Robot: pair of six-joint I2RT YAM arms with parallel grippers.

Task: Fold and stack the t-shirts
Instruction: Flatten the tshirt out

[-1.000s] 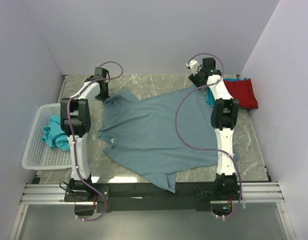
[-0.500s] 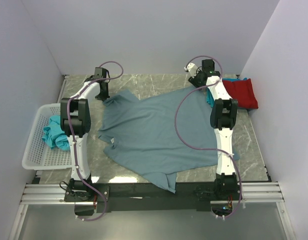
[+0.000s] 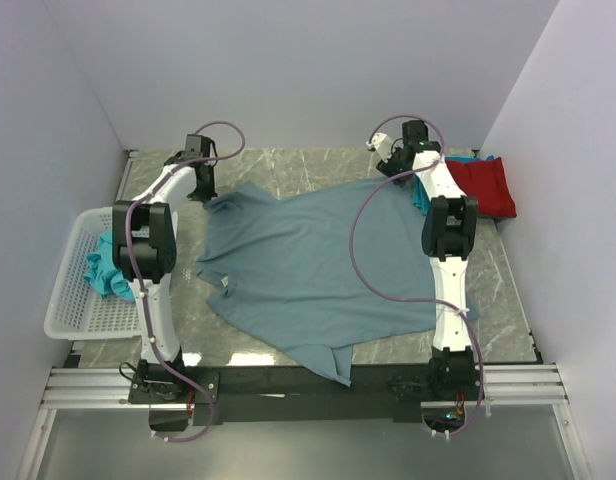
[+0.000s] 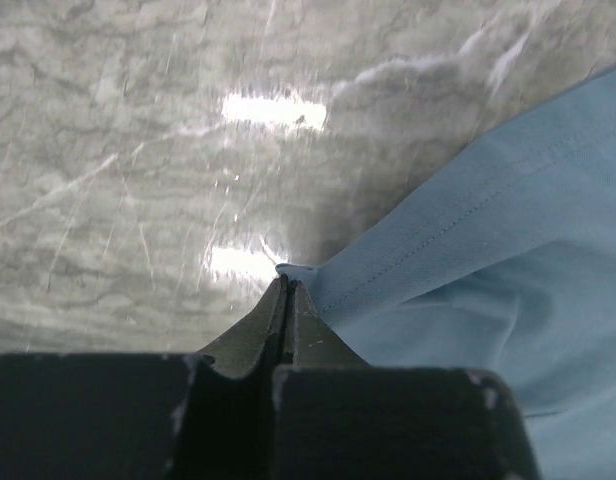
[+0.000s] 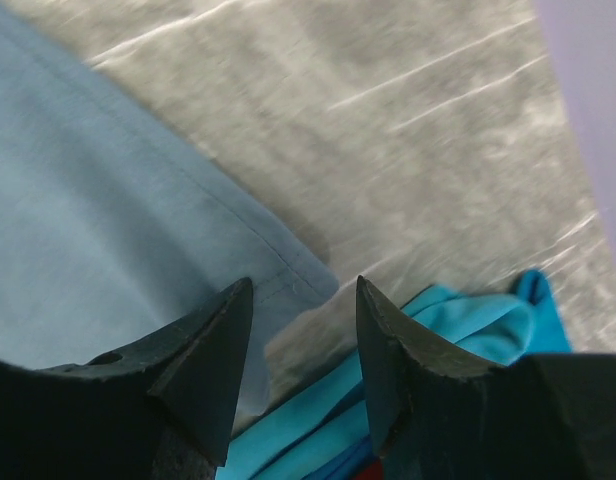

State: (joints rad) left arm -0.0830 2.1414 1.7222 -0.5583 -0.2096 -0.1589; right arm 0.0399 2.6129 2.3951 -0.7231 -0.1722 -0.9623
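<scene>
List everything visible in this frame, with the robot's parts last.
large shirt: one, blue-grey, spread across the middle of the table.
red shirt: one, red, folded at the far right corner.
teal shirts: two, teal; one bunched in the basket, the other beside the red shirt.
basket: one, white, at the table's left edge.
table: one, grey marble.
rail: one, silver, along the near edge.
arms: two, white and black, bases on the rail.
left gripper: one, black, shut on the large shirt's far left corner.
right gripper: one, black, open over the large shirt's far right corner.
</scene>
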